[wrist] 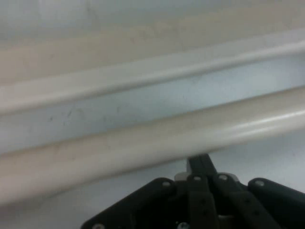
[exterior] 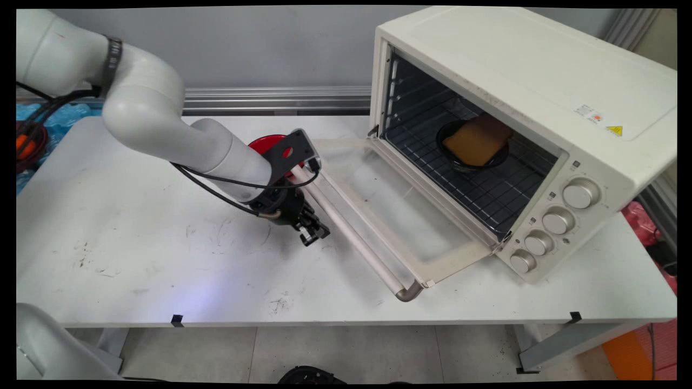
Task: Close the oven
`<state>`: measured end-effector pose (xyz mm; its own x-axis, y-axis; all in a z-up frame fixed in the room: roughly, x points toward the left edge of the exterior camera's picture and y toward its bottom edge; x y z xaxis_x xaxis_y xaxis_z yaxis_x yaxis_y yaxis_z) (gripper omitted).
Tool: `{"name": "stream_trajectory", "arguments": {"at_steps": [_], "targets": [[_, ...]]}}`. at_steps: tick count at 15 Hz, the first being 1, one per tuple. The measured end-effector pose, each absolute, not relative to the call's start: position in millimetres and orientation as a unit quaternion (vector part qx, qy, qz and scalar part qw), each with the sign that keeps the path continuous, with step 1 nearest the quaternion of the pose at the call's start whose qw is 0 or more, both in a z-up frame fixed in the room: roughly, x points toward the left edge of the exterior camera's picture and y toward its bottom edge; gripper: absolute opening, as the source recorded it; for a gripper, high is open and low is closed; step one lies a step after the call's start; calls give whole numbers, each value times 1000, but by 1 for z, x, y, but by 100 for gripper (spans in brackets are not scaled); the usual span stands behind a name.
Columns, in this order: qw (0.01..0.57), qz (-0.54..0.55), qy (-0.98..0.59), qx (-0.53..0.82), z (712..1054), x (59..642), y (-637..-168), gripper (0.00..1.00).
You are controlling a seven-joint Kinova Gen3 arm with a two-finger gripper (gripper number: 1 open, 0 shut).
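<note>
Main view: the toaster oven (exterior: 519, 108) sits right of centre, its door (exterior: 389, 205) dropped flat, with bread on a dark dish (exterior: 476, 143) on the rack. A red bowl (exterior: 267, 143) peeks from behind the arm. The gripper (exterior: 313, 233) hovers centre-frame just beside the door handle (exterior: 357, 237). Hand view: the fingers (wrist: 200, 164) are clenched together, empty, at lower centre just under the handle bar (wrist: 143, 143).

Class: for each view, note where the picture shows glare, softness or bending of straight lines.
Main view: the table edge bows, a sign of lens distortion; the oven top is evenly lit. Hand view: soft throughout; a bright highlight runs along the door handle just beyond the tool.
</note>
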<state>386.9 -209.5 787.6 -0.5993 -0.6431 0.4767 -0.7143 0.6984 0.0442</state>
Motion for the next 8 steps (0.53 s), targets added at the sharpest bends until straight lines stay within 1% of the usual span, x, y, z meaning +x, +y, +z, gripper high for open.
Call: {"name": "stream_trajectory", "arguments": {"at_steps": [8], "targets": [[254, 90, -887, 375, 780, 377, -223, 0]]}}
